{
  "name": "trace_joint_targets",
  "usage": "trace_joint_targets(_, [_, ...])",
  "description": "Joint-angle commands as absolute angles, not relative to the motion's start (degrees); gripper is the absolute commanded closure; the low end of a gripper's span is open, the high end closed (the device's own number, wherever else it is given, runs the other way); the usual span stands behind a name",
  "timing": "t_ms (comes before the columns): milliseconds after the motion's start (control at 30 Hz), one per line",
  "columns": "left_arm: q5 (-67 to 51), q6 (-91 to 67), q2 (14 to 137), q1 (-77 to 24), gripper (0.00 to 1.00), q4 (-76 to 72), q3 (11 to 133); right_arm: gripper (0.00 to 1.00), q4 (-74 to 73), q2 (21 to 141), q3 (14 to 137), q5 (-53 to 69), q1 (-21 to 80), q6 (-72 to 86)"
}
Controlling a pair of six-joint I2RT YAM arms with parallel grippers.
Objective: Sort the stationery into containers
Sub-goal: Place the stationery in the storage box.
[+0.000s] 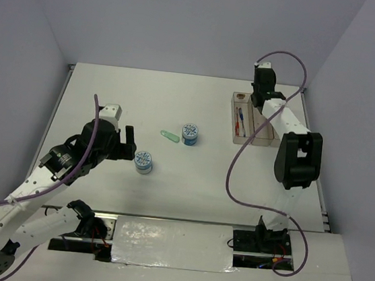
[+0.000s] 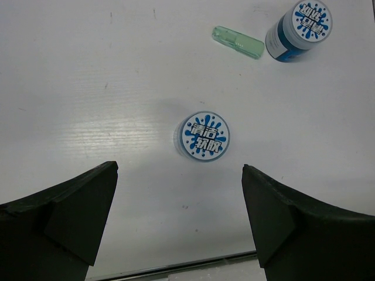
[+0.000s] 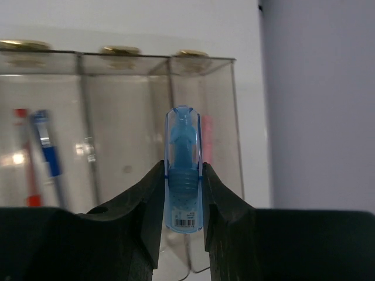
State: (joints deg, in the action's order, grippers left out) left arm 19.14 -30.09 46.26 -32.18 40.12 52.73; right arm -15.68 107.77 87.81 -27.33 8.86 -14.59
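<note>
Two round blue-white jars stand on the table, one (image 1: 143, 161) (image 2: 204, 136) just ahead of my left gripper (image 1: 131, 146) (image 2: 179, 170), which is open and empty. The other jar (image 1: 189, 134) (image 2: 302, 23) stands farther off, with a green highlighter (image 1: 169, 136) (image 2: 237, 41) lying beside it. My right gripper (image 1: 258, 94) (image 3: 183, 167) is shut on a blue highlighter (image 3: 183, 134) and holds it over the far end of the clear three-compartment tray (image 1: 264, 137) (image 3: 129, 64). A red and a blue pen (image 1: 240, 119) (image 3: 44, 152) lie in the left compartment. A pink highlighter (image 3: 207, 137) lies in the right one.
Grey walls close in the table at the back and on both sides. The right wall (image 3: 316, 105) stands close beside the tray. A purple cable (image 1: 240, 153) hangs from the right arm beside the tray's near end.
</note>
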Motion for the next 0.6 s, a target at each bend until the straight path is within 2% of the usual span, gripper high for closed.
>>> trace_joint_targets(0, [17.6,-29.0,45.8,-32.3,0.01,37.8,52.3,1.0,-19.8,112.0,93.4,-36.3,5.6,-18.9])
trace_joint_targets(267, [16.4,-28.7,45.8,-32.4,0.01,37.5,52.2,0.99,-17.9,116.9,95.0,-35.9,1.5,-19.1])
trace_joint_targets(367, [16.2,-28.6,45.8,-32.4,0.01,37.4,52.2,0.81,-20.6,118.9,97.1,-34.1,1.0,-16.8])
trace_joint_targets(400, [16.3,-28.6,45.8,-32.4,0.01,37.4,52.2,0.65,-20.8,119.1,97.1,-33.5,1.0,-16.3])
trace_joint_targets(433, [16.3,-28.5,45.9,-32.4,0.01,37.4,52.2,0.57,-20.4,118.8,96.9,-31.9,1.1,-15.5])
trace_joint_targets(467, [16.3,-28.5,46.0,-32.4,0.01,37.4,52.2,0.44,-20.0,118.7,96.5,-31.5,1.0,-15.0])
trace_joint_targets(567, [16.4,-28.6,46.1,-32.4,0.01,37.5,52.2,0.32,-20.8,119.2,97.0,-30.2,1.0,-14.2])
